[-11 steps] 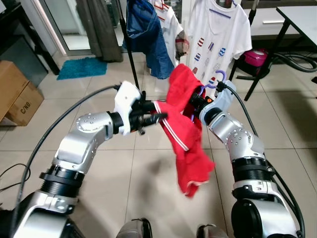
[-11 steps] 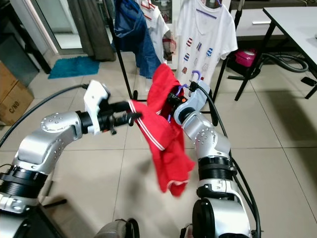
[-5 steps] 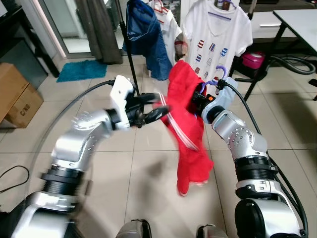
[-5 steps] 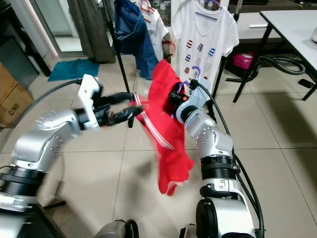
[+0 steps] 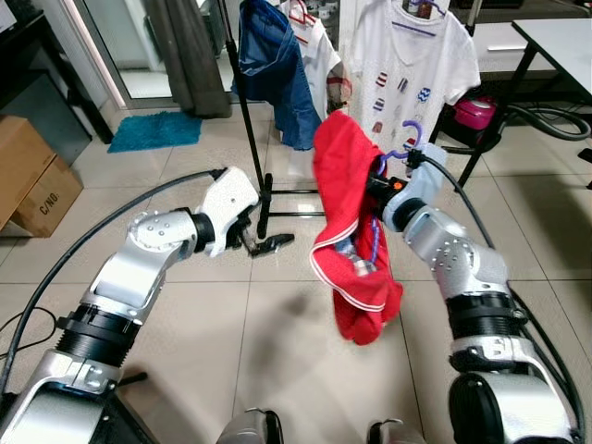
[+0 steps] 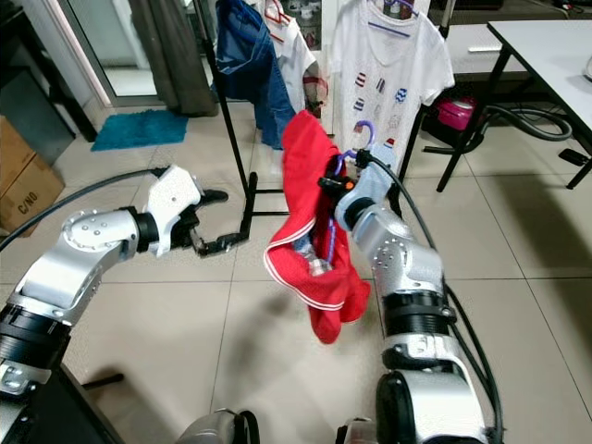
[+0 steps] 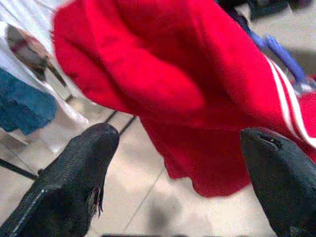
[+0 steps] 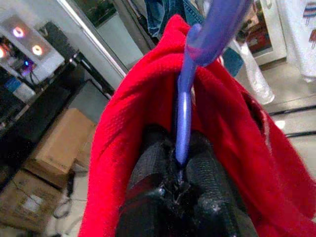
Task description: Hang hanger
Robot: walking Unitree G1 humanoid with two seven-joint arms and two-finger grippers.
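A red garment [image 5: 347,222] with white stripes hangs draped over a purple hanger [image 5: 412,139]. My right gripper [image 8: 180,168] is shut on the hanger's stem just below the hook, held up in front of me at centre right. The cloth wraps around its fingers. My left gripper [image 6: 220,220] is open and holds nothing. It sits a little to the left of the garment, apart from it. A black clothes rack [image 5: 250,111] stands beyond, carrying a blue denim piece [image 5: 273,65] and a white printed T-shirt [image 5: 407,74].
Cardboard boxes [image 5: 32,176] stand at the far left and a blue mat [image 5: 155,128] lies by the doorway. A table [image 5: 555,37] with black legs, a pink container [image 5: 474,111] and a grey hose [image 5: 546,116] are at the right. Tiled floor lies below.
My left gripper has let go of the garment's striped edge and drawn back to the left. The red cloth has swung back and now hangs bunched under the hanger.
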